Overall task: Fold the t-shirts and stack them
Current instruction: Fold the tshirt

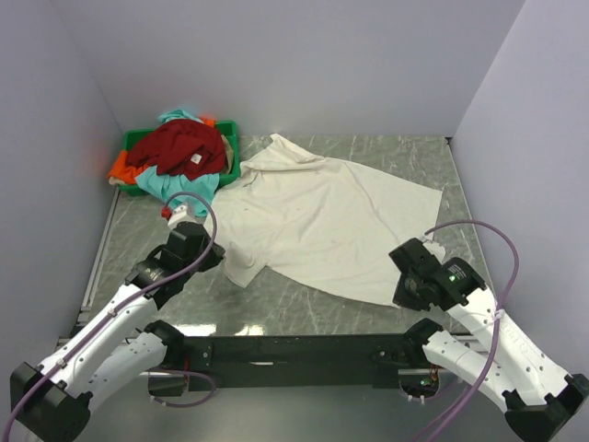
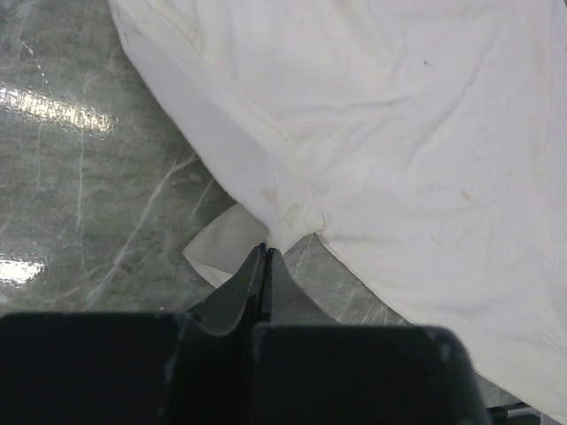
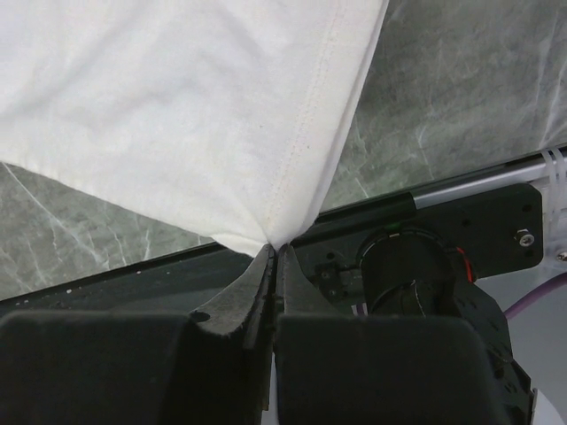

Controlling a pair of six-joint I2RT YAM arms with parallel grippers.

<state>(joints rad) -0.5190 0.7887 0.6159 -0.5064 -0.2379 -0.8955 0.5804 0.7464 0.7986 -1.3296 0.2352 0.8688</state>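
The cream-white t-shirt (image 1: 322, 216) lies spread on the marble table, collar toward the back left. My left gripper (image 1: 219, 256) is shut on the cloth at its near left sleeve seam, as the left wrist view (image 2: 266, 251) shows on the t-shirt (image 2: 399, 133). My right gripper (image 1: 400, 287) is shut on the shirt's near right hem corner, seen lifted off the table in the right wrist view (image 3: 275, 249), where the shirt (image 3: 177, 115) hangs taut. The dark red (image 1: 179, 147), teal (image 1: 179, 187) and orange (image 1: 122, 168) t-shirts lie heaped at the back left.
A green plastic bin (image 1: 232, 138) at the back left corner holds the heap of shirts. The black base bar (image 1: 294, 350) of the arms runs along the near edge. Grey walls close the left, back and right sides.
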